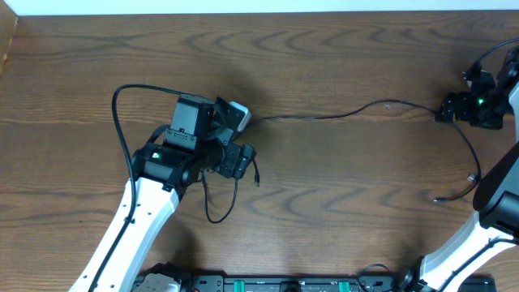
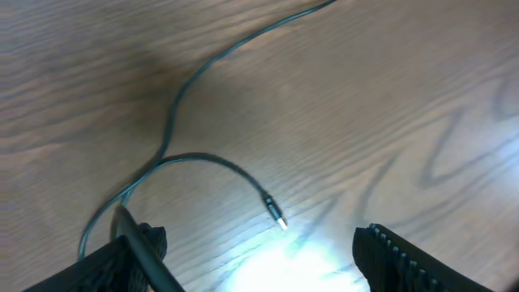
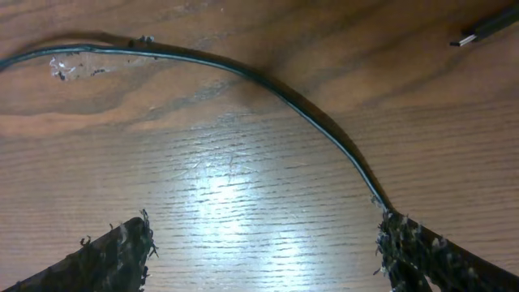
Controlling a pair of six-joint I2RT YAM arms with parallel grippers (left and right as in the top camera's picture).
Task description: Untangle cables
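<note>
One thin black cable [image 1: 340, 113] runs across the table from my left gripper [image 1: 246, 138] to my right gripper [image 1: 444, 109]. From there it bends down to a loose end [image 1: 438, 199]. In the left wrist view the cable [image 2: 182, 89] comes in from the top right and curls to a small plug [image 2: 277, 217]. My left gripper [image 2: 259, 264] is open over bare wood, with a cord lying across its left finger [image 2: 138, 247]. My right gripper [image 3: 263, 251] is open too. The cable [image 3: 308, 113] arcs down to its right finger [image 3: 422, 251]. A plug [image 3: 478, 34] lies at the top right.
A short black loop [image 1: 217, 212] with a plug end [image 1: 256, 177] lies just below the left gripper. The left arm's own thicker black cable [image 1: 117, 122] arches to the left. The table's far edge [image 1: 259, 12] runs along the top.
</note>
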